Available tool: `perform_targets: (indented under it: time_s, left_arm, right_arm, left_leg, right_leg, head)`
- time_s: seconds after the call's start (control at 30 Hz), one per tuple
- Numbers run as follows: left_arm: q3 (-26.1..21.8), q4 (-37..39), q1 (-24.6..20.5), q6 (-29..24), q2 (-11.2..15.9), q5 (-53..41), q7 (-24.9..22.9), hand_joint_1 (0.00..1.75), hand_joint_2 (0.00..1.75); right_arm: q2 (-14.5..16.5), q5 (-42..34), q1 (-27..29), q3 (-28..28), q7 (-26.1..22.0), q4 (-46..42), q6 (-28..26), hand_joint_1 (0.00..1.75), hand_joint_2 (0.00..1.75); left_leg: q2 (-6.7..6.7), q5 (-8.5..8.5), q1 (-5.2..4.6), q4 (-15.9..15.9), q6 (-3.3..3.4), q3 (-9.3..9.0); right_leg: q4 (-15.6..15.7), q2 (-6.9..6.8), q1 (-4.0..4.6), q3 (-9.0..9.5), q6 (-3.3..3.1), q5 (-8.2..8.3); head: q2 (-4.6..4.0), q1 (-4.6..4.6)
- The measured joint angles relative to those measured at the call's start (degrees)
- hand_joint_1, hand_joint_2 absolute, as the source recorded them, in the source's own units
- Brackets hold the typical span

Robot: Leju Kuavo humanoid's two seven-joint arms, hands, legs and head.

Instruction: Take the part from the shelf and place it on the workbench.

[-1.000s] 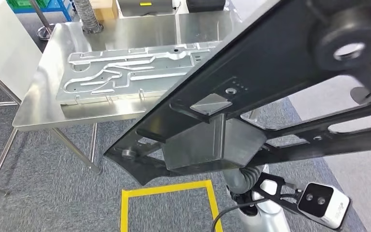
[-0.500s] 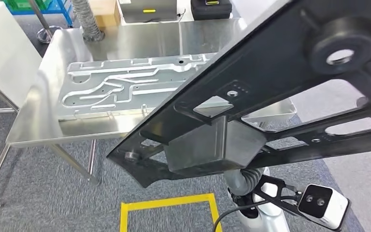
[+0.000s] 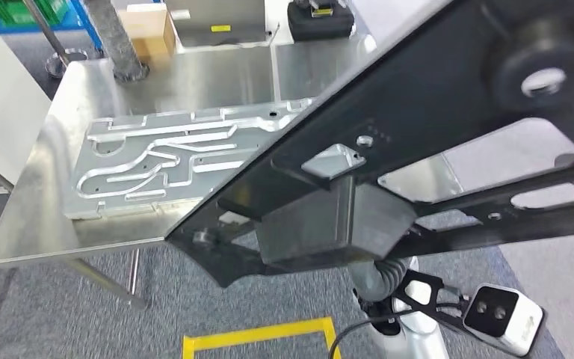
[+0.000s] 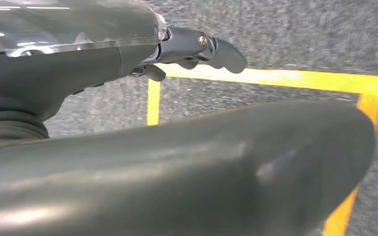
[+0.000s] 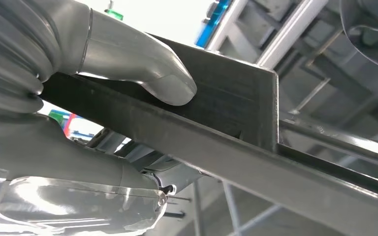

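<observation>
The part (image 3: 418, 112) is a large black metal frame with cut-outs and a box-shaped block underneath; it slants across the right half of the head view, above the near right corner of the steel workbench (image 3: 217, 75). My right hand (image 5: 78, 98) grips one of its bars, with the thumb (image 5: 142, 64) pressed on the flat face. In the head view the hand itself is hidden under the block, and my right wrist (image 3: 396, 288) shows below it. My left hand (image 4: 197, 46) hangs over the carpet, fingers stretched out, holding nothing.
A machined aluminium plate (image 3: 157, 161) lies on the workbench's left half. At the back stand a cardboard box (image 3: 148, 30), a grey ribbed hose (image 3: 112, 37) and a black case (image 3: 321, 19). Yellow floor tape (image 3: 261, 333) marks the carpet at my feet. A white panel (image 3: 0, 97) stands left.
The whole picture has shifted: the workbench and floor tape slid lower and leftward, so the camera has come closer. The black part stays in the same grip.
</observation>
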State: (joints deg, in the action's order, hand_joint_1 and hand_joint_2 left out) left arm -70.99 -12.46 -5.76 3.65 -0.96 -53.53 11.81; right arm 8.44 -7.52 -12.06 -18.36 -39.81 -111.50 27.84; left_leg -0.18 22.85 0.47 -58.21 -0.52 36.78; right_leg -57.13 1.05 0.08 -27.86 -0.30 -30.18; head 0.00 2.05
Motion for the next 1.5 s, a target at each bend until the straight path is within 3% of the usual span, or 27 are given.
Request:
perform_targets:
  time_s: [0.07,0.13,0.23,0.27,0.3,0.33,0.4,0.47,0.5,0.63,0.7,0.77,0.8,0.83,0.9,0.97,1.03,1.13,1.17,1.23,1.3,1.33,1.37,1.43,1.5]
  left_arm:
    - [-0.04,0.00,-0.05,0.00,-0.06,0.04,0.04,0.00,0.00]
    - [-0.11,0.00,-0.12,0.04,-0.15,0.05,0.12,0.00,0.00]
    - [-0.27,0.00,-0.23,0.08,-0.20,0.09,0.21,0.00,0.00]
    - [-0.31,0.00,-0.23,0.09,-0.20,0.10,0.23,0.00,0.00]
    - [-0.32,0.00,-0.20,0.11,-0.20,0.09,0.26,0.00,0.00]
    - [-0.32,0.00,-0.18,0.12,-0.22,0.07,0.31,0.00,0.00]
    - [-0.32,0.01,-0.15,0.15,-0.36,0.01,0.52,0.00,0.00]
    - [-0.32,0.02,-0.21,0.19,-0.60,-0.01,0.76,0.00,0.00]
    - [-0.33,0.02,-0.25,0.19,-0.71,0.01,0.82,0.00,0.00]
    - [-0.34,0.00,-0.42,0.19,-0.65,0.18,0.98,0.00,0.00]
    - [-0.44,0.00,-0.59,-0.02,-0.69,0.62,0.99,0.00,0.00]
    - [-0.74,0.00,-0.56,-0.37,-0.72,1.30,1.11,0.00,0.00]
    - [-0.90,0.00,-0.50,-0.47,-0.71,1.55,1.20,0.00,0.00]
    - [-1.07,0.00,-0.45,-0.54,-0.70,1.73,1.31,0.00,0.00]
    - [-1.30,0.00,-0.38,-0.57,-0.71,1.83,1.47,0.00,0.00]
    - [-1.49,0.00,-0.39,-0.56,-0.73,1.68,1.61,0.00,0.00]
    - [-1.58,0.00,-0.28,-0.56,-0.75,1.37,1.68,0.00,0.00]
    - [-1.60,0.00,-0.22,-0.49,-0.93,0.79,1.67,0.00,0.00]
    - [-1.60,0.00,-0.34,-0.42,-1.01,0.55,1.67,0.00,0.00]
    - [-1.60,0.00,-0.58,-0.19,-1.07,0.15,1.65,0.00,0.00]
    - [-1.57,0.00,-0.79,0.02,-1.08,-0.13,1.57,0.00,0.00]
    - [-1.54,0.00,-0.89,0.08,-1.11,-0.27,1.46,0.00,0.00]
    - [-1.46,0.00,-1.01,0.12,-1.16,-0.39,1.33,0.00,0.00]
    - [-1.20,0.00,-1.35,0.20,-1.28,-0.63,1.06,0.00,0.00]
    - [-0.87,0.00,-1.83,0.27,-1.32,-0.81,0.88,0.00,0.00]
  right_arm:
    - [0.02,0.15,-0.04,0.01,0.02,-0.02,-0.20,1.75,1.75]
    - [0.02,0.52,-0.20,0.02,0.00,-0.10,-0.84,1.75,1.75]
    - [0.00,2.05,-0.33,0.05,-0.06,-0.40,-3.26,1.75,1.75]
    - [-0.03,2.57,-0.32,0.14,-0.06,-0.50,-4.36,1.75,1.75]
    - [-0.06,2.92,-0.41,0.42,-0.05,-0.55,-5.43,1.75,1.75]
    - [-0.10,3.05,-0.73,0.99,-0.05,-0.52,-6.24,1.75,1.75]
    - [-0.15,3.08,-2.16,2.93,-0.05,-0.26,-7.03,1.75,1.75]
    - [-0.17,3.25,-3.95,5.52,-0.07,0.25,-7.38,1.75,1.75]
    - [-0.16,3.43,-4.75,6.82,-0.05,0.58,-7.85,1.75,1.75]
    - [-0.24,5.70,-8.66,11.76,0.38,3.48,-12.80,1.75,1.75]
    - [-0.37,10.64,-10.73,13.71,1.30,5.76,-19.03,1.75,1.75]
    - [-0.71,19.53,-12.52,15.33,3.71,8.99,-29.26,1.75,1.75]
    - [-1.01,24.07,-13.24,15.97,5.29,10.77,-34.36,1.75,1.75]
    - [-1.42,28.41,-13.94,16.52,7.05,12.72,-39.21,1.75,1.75]
    - [-2.44,35.76,-15.40,17.16,10.65,16.24,-46.57,1.75,1.75]
    - [-3.68,44.42,-17.12,17.39,14.84,19.74,-53.02,1.75,1.75]
    - [-5.03,54.78,-18.74,17.50,19.94,23.25,-57.18,1.75,1.75]
    - [-6.86,70.88,-21.94,17.02,28.53,29.33,-57.71,1.75,1.75]
    - [-7.34,75.87,-23.49,16.48,30.92,31.84,-57.39,1.75,1.75]
    - [-7.96,83.74,-26.70,14.82,33.78,37.25,-56.55,1.75,1.75]
    - [-8.13,88.43,-29.44,12.61,34.80,42.50,-55.06,1.75,1.75]
    - [-8.07,89.94,-30.75,11.19,34.92,45.10,-54.05,1.75,1.75]
    - [-7.90,91.00,-32.15,9.66,34.80,47.62,-53.01,1.75,1.75]
    - [-7.06,92.27,-35.23,6.23,33.50,52.76,-50.93,1.75,1.75]
    - [-5.40,92.74,-38.19,2.66,30.90,58.10,-48.77,1.75,1.75]
  left_leg:
    - [-0.10,0.35,0.03,0.15,0.80,-0.69]
    - [-0.16,0.86,0.21,0.50,1.44,-1.82]
    - [-0.15,2.12,0.20,0.64,1.94,-3.19]
    - [-0.17,2.61,0.17,0.64,1.97,-3.70]
    - [-0.21,3.13,0.13,0.64,1.98,-4.34]
    - [-0.25,3.69,0.07,0.64,1.97,-5.10]
    - [-0.31,4.88,-0.09,0.69,1.84,-6.67]
    - [-0.38,5.90,-0.27,0.80,1.39,-7.63]
    - [-0.38,6.15,-0.31,0.72,1.09,-7.91]
    - [-0.23,6.77,-0.35,-1.67,0.01,-7.69]
    - [-0.20,9.07,-0.11,-7.57,-0.58,-4.39]
    - [-0.19,11.53,0.15,-13.77,-1.12,0.20]
    - [-0.17,11.41,0.24,-14.75,-1.28,1.64]
    - [-0.16,9.89,0.29,-13.61,-1.36,2.07]
    - [-0.14,4.21,0.36,-6.65,-1.33,0.46]
    - [-0.11,1.29,0.13,-0.82,-0.82,-1.11]
    - [-0.11,1.25,-0.15,0.35,0.03,-1.27]
    - [-0.07,0.69,0.07,0.70,1.11,-1.62]
    - [-0.02,0.65,0.16,0.90,1.40,-1.77]
    - [0.06,0.76,0.17,1.00,1.73,-1.89]
    - [0.07,0.93,0.17,0.97,1.80,-2.04]
    - [0.02,1.05,0.17,0.93,1.76,-2.19]
    - [-0.06,1.21,0.19,0.86,1.64,-2.38]
    - [-0.19,1.61,0.15,0.63,1.20,-2.63]
    - [-0.20,1.84,0.04,0.39,0.61,-2.45]
  right_leg:
    - [-0.49,-0.01,0.02,0.21,0.63,-0.29]
    - [-3.79,-0.25,-0.09,-1.14,1.18,-0.57]
    - [-14.32,-0.49,-0.36,-8.31,1.84,-4.25]
    - [-16.59,-0.52,-0.40,-10.46,1.94,-5.41]
    - [-17.00,-0.56,-0.39,-11.70,1.96,-5.52]
    - [-15.42,-0.60,-0.35,-11.95,1.81,-4.24]
    - [-8.10,-0.75,-0.03,-10.62,0.87,1.84]
    - [-2.46,-0.82,0.44,-9.38,-0.15,6.18]
    - [-1.32,-0.77,0.60,-9.18,-0.49,6.99]
    - [0.01,-0.54,0.16,-7.18,-1.31,6.70]
    - [0.42,-0.64,0.02,-6.22,-1.69,6.33]
    - [0.38,-0.57,0.02,-5.80,-1.81,5.78]
    - [0.33,-0.51,0.00,-5.52,-1.76,5.47]
    - [0.25,-0.46,-0.06,-5.17,-1.64,5.10]
    - [0.03,-0.43,-0.20,-4.39,-1.25,4.28]
    - [-0.25,-0.37,-0.19,-4.13,-0.74,3.69]
    - [-0.38,-0.29,-0.13,-4.32,-0.14,3.42]
    - [-1.48,-0.45,-0.23,-4.72,0.84,2.33]
    - [-3.52,-0.57,-0.29,-5.69,1.11,1.16]
    - [-10.93,-0.72,-0.47,-9.56,1.49,-2.04]
    - [-17.19,-0.74,-0.69,-13.33,1.75,-3.36]
    - [-17.32,-0.77,-0.82,-13.85,1.78,-2.36]
    - [-15.15,-0.80,-0.94,-13.27,1.73,-0.33]
    - [-7.28,-0.88,-0.99,-10.19,1.44,4.31]
    - [-2.13,-0.86,-0.74,-8.30,1.03,6.07]
  head:
    - [0.00,0.01]
    - [0.00,0.01]
    - [0.00,0.00]
    - [0.00,0.00]
    - [0.00,0.00]
    - [0.00,0.00]
    - [0.00,0.00]
    - [0.00,0.00]
    - [0.00,-0.02]
    - [0.00,0.00]
    - [0.00,0.00]
    - [0.00,0.00]
    - [0.00,0.00]
    - [0.00,0.00]
    - [0.00,0.00]
    - [0.00,0.01]
    - [0.00,0.01]
    - [0.00,0.00]
    - [0.00,0.00]
    - [0.00,0.00]
    - [0.00,0.00]
    - [0.00,0.00]
    - [0.00,0.00]
    - [0.00,0.00]
    - [0.00,0.00]
